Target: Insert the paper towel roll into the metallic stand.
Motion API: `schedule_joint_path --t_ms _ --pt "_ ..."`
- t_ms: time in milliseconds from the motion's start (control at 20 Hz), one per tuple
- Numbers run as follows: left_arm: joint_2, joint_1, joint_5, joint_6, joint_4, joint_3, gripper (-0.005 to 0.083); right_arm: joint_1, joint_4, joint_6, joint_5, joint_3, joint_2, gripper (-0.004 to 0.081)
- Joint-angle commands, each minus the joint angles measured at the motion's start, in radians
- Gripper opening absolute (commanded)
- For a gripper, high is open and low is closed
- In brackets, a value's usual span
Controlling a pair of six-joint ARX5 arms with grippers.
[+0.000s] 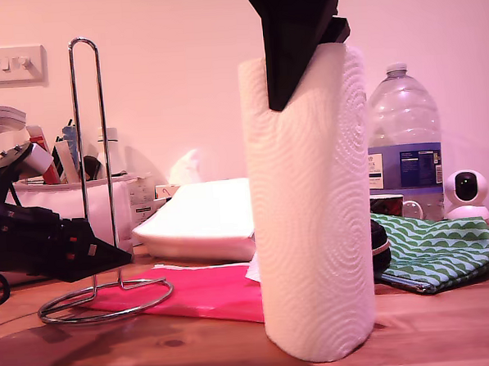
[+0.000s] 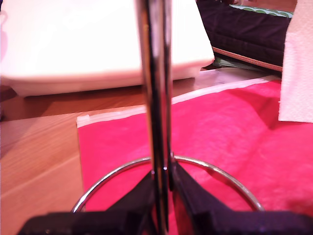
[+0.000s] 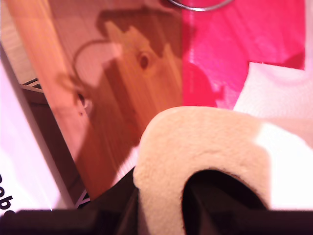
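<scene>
The paper towel roll (image 1: 312,212) stands upright on the wooden table in the middle of the exterior view, white with embossed swirls. My second gripper (image 1: 300,73) comes down from above and is shut on the roll's (image 3: 205,142) top wall, one finger inside the core and one outside. The metallic stand (image 1: 108,157) is at the exterior view's left, its ring base lying partly on a pink sheet. My first gripper (image 1: 121,257) is shut on the stand's upright wires (image 2: 154,88) just above the ring. The roll and the stand are apart.
A pink sheet (image 1: 209,291) lies between stand and roll. Behind are a flat white package (image 1: 201,214), a large water bottle (image 1: 404,142), a green patterned pouch (image 1: 433,251), a small white camera (image 1: 466,192) and a white basket of items (image 1: 65,200) at the exterior view's left.
</scene>
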Motion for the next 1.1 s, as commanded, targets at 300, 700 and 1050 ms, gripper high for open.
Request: schedule_joint_path --t_ms 300,700,1050 --pt "-0.191 -0.027 -0.006 0.092 -0.122 0.002 -0.0024 0.005 -0.043 0.044 0.024 0.193 0.005 -0.0013" --pt "-0.245 -0.106 -0.064 0.251 -0.289 0.002 -0.0024 0.006 -0.106 0.131 0.057 0.42 0.0 -0.0013" --pt "-0.245 -0.151 -0.187 0.368 -0.408 0.018 -0.0024 0.012 -0.129 0.169 0.085 0.634 -0.047 -0.0013"
